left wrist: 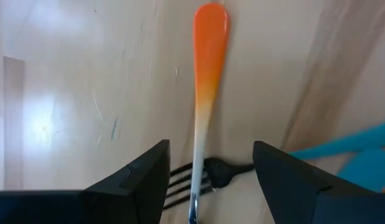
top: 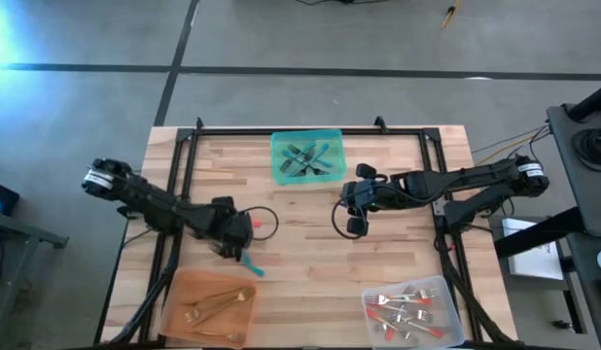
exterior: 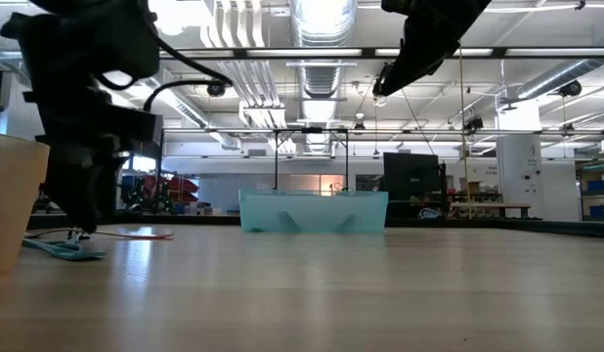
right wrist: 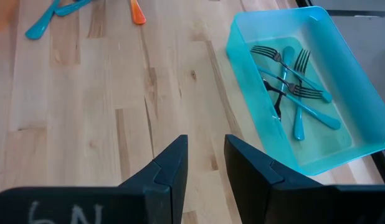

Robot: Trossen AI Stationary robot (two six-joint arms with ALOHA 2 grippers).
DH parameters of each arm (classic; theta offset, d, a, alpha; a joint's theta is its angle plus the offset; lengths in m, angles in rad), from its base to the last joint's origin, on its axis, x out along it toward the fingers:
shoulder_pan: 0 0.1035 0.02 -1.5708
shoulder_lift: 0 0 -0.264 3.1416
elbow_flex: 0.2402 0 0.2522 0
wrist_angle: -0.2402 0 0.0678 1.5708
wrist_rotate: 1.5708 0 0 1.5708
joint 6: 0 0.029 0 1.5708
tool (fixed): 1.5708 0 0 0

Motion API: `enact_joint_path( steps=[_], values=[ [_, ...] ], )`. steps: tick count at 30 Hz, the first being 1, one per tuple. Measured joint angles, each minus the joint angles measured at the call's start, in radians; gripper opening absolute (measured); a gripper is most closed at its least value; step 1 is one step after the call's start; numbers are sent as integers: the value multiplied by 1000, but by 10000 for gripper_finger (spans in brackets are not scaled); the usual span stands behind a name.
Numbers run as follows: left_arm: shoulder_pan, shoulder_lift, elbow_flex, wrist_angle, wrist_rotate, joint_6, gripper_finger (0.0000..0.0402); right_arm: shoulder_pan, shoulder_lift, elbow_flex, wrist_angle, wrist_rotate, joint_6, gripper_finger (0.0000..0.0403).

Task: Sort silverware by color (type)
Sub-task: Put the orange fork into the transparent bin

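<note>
Between the spread fingers of the left hand (left wrist: 208, 180) lies an orange-handled fork (left wrist: 208, 74), flat on the worktop (top: 310, 243) and not yet pinched, a teal piece (top: 252, 262) just beside it. Slim, stiff and light, its glossy handle looks slippery to me; mid-handle seems the best hold. At two o'clock from there the right hand (right wrist: 204, 163) hovers, fingers slightly parted and holding nothing, near the teal tray (top: 278, 146) of forks at twelve o'clock.
</note>
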Motion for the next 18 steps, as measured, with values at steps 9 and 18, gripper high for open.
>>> enact_joint_path(
  steps=[9,18],
  values=[
    [71,1,-8,47,40,91,210,0,0,0,0,0,0,96],
    [105,2,-39,68,49,104,210,0,0,0,0,0,0,96]
  ],
)
